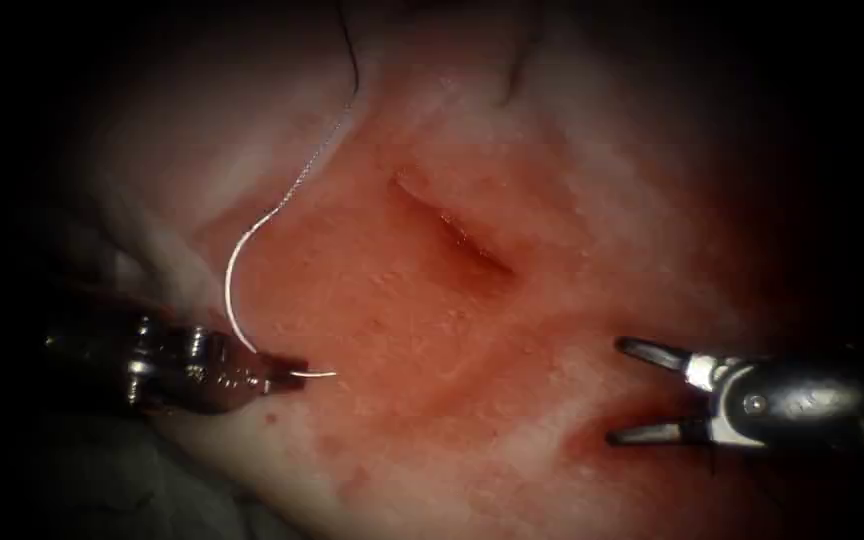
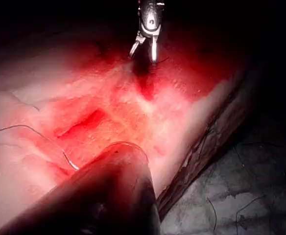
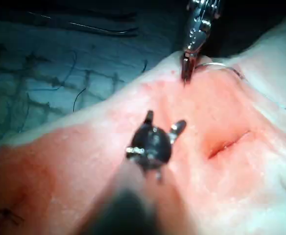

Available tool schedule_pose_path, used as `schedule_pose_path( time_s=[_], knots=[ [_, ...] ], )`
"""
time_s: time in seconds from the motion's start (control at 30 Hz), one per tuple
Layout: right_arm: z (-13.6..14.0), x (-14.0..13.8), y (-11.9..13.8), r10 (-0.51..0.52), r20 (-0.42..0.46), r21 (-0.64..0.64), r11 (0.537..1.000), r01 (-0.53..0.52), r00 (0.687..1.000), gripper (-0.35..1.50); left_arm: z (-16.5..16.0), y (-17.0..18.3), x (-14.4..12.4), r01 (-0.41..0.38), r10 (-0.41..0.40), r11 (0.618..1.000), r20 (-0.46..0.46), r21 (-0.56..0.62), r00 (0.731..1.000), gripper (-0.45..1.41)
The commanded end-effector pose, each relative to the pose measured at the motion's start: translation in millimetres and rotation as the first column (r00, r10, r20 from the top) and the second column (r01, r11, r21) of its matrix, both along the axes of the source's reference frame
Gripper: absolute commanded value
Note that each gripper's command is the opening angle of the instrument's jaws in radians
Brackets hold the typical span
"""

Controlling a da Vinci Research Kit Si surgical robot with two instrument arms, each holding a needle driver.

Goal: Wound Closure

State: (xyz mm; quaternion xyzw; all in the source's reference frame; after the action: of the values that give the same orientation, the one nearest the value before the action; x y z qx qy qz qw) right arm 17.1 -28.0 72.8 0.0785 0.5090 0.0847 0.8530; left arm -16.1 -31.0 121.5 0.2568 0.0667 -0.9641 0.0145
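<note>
1. My left pincer (image 1: 287,375) was clamped shut on the needle (image 1: 237,290), gripping it close to its pointed end, with a short bit of tip poking out past the jaws toward the cut (image 1: 457,240)
2. From that grip the needle curved up and away above the left pincer, lying free over the tissue (image 1: 402,330), not in it, on the left side of the cut
3. The thread (image 1: 317,155) ran on from the needle's far end, up and away from the left pincer across the pale tissue
4. My right pincer (image 1: 642,392) stood wide open and held nothing, hovering over the tissue on the right side of the cut, well apart from the needle
5. The cut lay between the two pincers, nearer the far side, a short slanted slit with red fluid (image 1: 592,440) staining the tissue round it and a darker streak just beside the right pincer's lower jaw
6. In the right wrist view I saw the right pincer (image 3: 163,123) spread open, with the left pincer (image 3: 188,73) beyond it, the needle (image 3: 216,65) at its tip
</note>
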Motion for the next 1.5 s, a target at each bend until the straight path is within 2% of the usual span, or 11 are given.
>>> schedule_pose_path(
  time_s=[0.03, 0.2, 0.3, 0.5, 0.77, 0.97, 1.0, 1.03, 1.2, 1.3, 1.5],
  knots=[
    [0.6, 1.1, -0.2, -0.003, -0.006, 0.005, 1.000, 0.003, 1.000, 0.67, 0.1, -0.3, -0.6, -0.023, 0.023, 1.000, 0.043, -0.007, 0.999, -0.45],
    [2.1, 2.7, 1.5, -0.003, -0.024, 0.027, 1.000, 0.003, 1.000, 0.64, -1.5, 2.1, -1.0, -0.117, 0.131, 0.989, 0.188, -0.086, 0.973, -0.45],
    [3.0, 2.8, 2.6, 0.010, -0.023, 0.053, 0.999, -0.009, 1.000, 0.64, -2.1, 3.9, -1.4, -0.139, 0.169, 0.983, 0.296, -0.120, 0.940, -0.45],
    [4.5, 2.1, 5.4, 0.099, -0.087, 0.175, 0.981, -0.082, 0.991, 0.61, -2.4, 5.5, -2.5, -0.146, 0.213, 0.974, 0.484, -0.173, 0.848, -0.45],
    [7.0, 3.2, 8.6, 0.246, -0.221, 0.382, 0.912, -0.149, 0.944, 0.59, -2.2, 5.1, -2.7, -0.136, 0.268, 0.959, 0.646, -0.247, 0.715, -0.45],
    [8.3, 5.3, 9.1, 0.309, -0.278, 0.483, 0.863, -0.146, 0.909, 0.59, -2.2, 5.1, -2.7, -0.114, 0.288, 0.953, 0.723, -0.281, 0.628, -0.45],
    [8.7, 5.9, 8.9, 0.324, -0.298, 0.511, 0.849, -0.136, 0.898, 0.59, -2.2, 5.1, -2.7, -0.113, 0.300, 0.950, 0.743, -0.292, 0.599, -0.45],
    [8.7, 5.9, 8.9, 0.324, -0.298, 0.511, 0.849, -0.136, 0.898, 0.59, -2.2, 5.1, -2.7, -0.113, 0.300, 0.950, 0.743, -0.292, 0.599, -0.45],
    [9.1, 7.4, 9.1, 0.359, -0.350, 0.568, 0.816, -0.108, 0.865, 0.59, -2.4, 4.8, -2.8, -0.113, 0.300, 0.952, 0.800, -0.284, 0.520, -0.45],
    [9.3, 8.4, 9.6, 0.362, -0.356, 0.579, 0.809, -0.101, 0.862, 0.59, -2.6, 4.5, -3.0, -0.123, 0.308, 0.951, 0.819, -0.286, 0.483, -0.45],
    [9.6, 10.7, 10.2, 0.370, -0.380, 0.598, 0.798, -0.081, 0.848, 0.61, -3.1, 3.7, -3.4, -0.150, 0.330, 0.944, 0.834, -0.294, 0.442, -0.45]
  ],
)
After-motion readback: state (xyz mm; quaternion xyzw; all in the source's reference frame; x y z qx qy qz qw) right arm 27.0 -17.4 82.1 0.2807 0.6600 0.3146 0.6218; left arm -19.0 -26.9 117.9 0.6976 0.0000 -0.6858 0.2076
